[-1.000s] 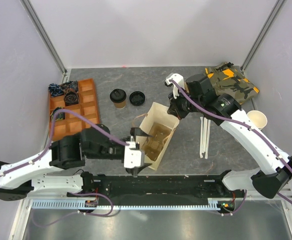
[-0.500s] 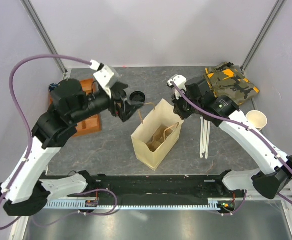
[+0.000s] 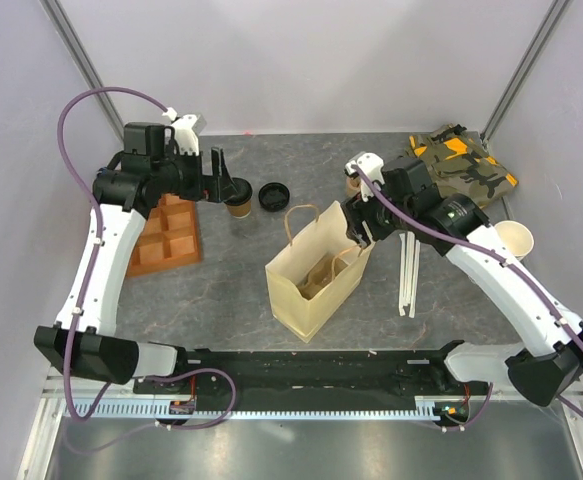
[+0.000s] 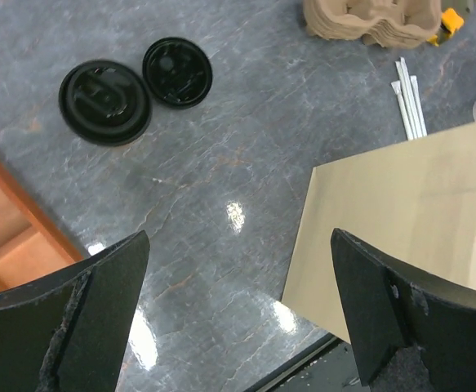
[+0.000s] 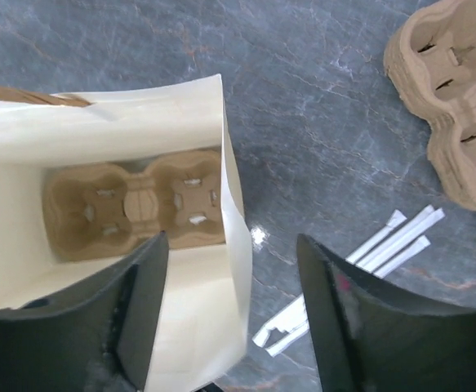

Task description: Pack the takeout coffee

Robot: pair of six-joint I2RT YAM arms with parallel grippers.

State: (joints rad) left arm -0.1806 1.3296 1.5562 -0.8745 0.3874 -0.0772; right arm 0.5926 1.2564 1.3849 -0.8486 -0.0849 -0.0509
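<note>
Left gripper [image 4: 239,245] gapes wide, partly hiding the takeout coffee [image 3: 239,205] (top view); right gripper [image 5: 231,241] parted, empty, over bag [image 5: 180,106].

A cup carrier [image 5: 135,204] sits in the paper bag [image 3: 306,295]. The takeout coffee [image 3: 238,200] and a loose lid [image 3: 274,196] stand behind it, leftward. Straws [image 3: 408,270] lie to its right.

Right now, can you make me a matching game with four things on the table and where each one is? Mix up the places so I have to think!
Things:
1. takeout coffee
2. paper bag
3. straws
4. orange tray

Places:
A. lying just right of the bag
B. standing open with a cup carrier inside
C. farthest left of the four
D. right beside the loose black lid

Pairs: 1-D, 2-B, 3-A, 4-C
</note>
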